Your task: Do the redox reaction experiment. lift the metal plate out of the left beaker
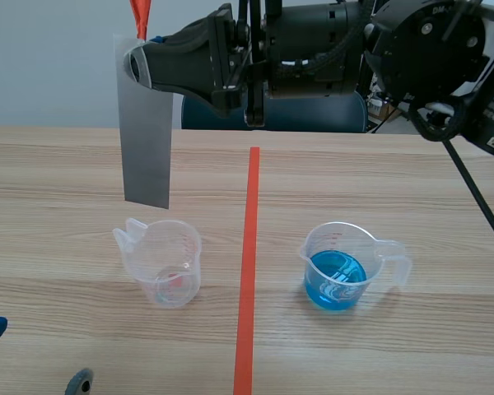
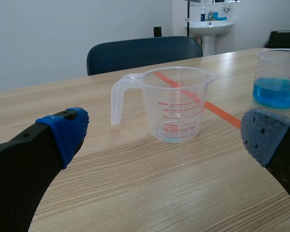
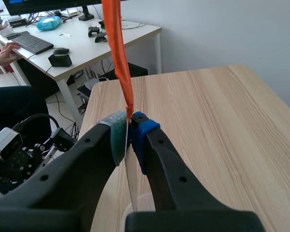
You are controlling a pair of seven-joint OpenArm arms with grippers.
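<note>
Metal plate [image 1: 146, 140] hangs upright in the air above the left beaker [image 1: 163, 263], its lower edge clear of the rim, pinched at its upper end by the right arm's fingers [image 1: 160, 62], which are closed on it. On my right wrist feed I get the plate [image 3: 130, 179] edge-on, a thin line pressed between the two pads, with an orange strip [image 3: 117, 48] rising from the top of it.

The left beaker stands on the pale wood-grain tabletop [image 1: 395, 164], just on the plate's side of the orange tape line [image 1: 249, 271]; across the line stands a second beaker [image 1: 342, 267] holding blue liquid. The left arm's fingers [image 2: 65, 130] are spread wide and hold nothing, low over the tabletop with the left beaker [image 2: 176, 104] ahead of them.

The left wrist feed gives me the red scale on that beaker, a blue chair [image 2: 140, 50] at the tabletop's far edge and a washbasin [image 2: 210, 24] against the wall. Only the right wrist feed shows a white desk [image 3: 111, 36] with a keyboard [image 3: 31, 42], where a person's hand [image 3: 7, 50] rests.
</note>
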